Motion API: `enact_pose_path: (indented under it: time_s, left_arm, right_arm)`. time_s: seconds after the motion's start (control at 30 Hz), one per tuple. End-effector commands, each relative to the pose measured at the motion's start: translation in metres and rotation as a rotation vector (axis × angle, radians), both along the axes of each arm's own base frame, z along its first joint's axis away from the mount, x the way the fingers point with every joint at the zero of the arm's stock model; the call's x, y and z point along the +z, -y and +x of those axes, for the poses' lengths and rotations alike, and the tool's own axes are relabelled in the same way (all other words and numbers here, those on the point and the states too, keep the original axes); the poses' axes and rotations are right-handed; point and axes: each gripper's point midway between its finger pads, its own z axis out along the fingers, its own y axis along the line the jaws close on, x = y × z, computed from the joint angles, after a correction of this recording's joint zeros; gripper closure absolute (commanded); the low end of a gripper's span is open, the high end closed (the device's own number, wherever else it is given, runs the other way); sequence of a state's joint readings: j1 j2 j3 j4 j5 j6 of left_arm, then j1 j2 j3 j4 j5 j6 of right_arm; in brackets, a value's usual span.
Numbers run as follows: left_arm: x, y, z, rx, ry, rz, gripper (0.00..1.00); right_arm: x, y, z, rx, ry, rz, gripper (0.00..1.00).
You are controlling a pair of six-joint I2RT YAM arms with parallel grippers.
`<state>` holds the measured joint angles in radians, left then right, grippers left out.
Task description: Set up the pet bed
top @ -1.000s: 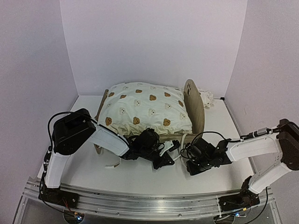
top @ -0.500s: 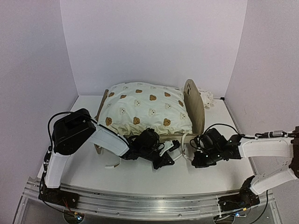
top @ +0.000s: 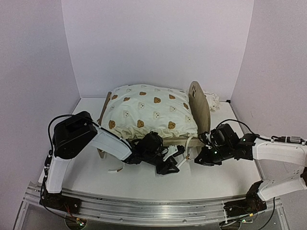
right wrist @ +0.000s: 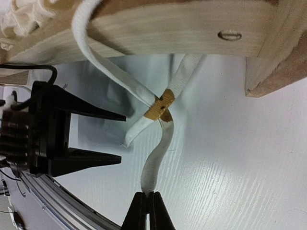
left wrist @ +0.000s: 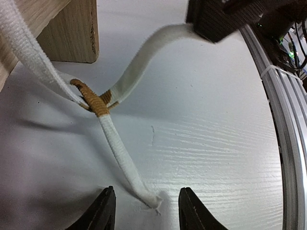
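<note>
Jaws of the right gripper [right wrist: 147,210] are clenched on a white strap [right wrist: 156,165] hanging from the bed [top: 199,109]. Left gripper [left wrist: 146,203] jaws stand released, with the loose end of a second strap [left wrist: 121,158] lying between them on the bench [top: 144,181]. Both straps meet at a tan knot [left wrist: 93,100]. The bed sits mid-bench toward the far edge, headboard rightward, with the cushion [top: 148,112] on it.
</note>
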<state>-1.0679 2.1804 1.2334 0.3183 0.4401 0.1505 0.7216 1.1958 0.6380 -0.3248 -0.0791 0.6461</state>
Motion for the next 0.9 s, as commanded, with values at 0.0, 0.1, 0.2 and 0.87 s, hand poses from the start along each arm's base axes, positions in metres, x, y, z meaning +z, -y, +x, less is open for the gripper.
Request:
enact_pose_path:
  time_s: [0.0, 0.1, 0.2, 0.87]
  left_arm:
    - [0.065, -0.003, -0.001, -0.006, 0.109, -0.144, 0.50]
    - [0.089, 0.000, 0.012, 0.107, 0.084, -0.239, 0.48]
    - [0.106, 0.016, 0.032, 0.285, 0.018, -0.309, 0.49]
    - [0.078, 0.045, 0.079, 0.811, -0.075, -0.385, 0.67]
  right_arm:
    - [0.031, -0.004, 0.019, -0.063, 0.070, 0.051, 1.00]
    - [0.032, -0.002, 0.024, -0.090, 0.088, 0.037, 1.00]
    - [0.037, 0.000, 0.034, -0.126, 0.127, 0.032, 1.00]
    - [0.049, -0.002, 0.041, -0.185, 0.171, 0.110, 1.00]
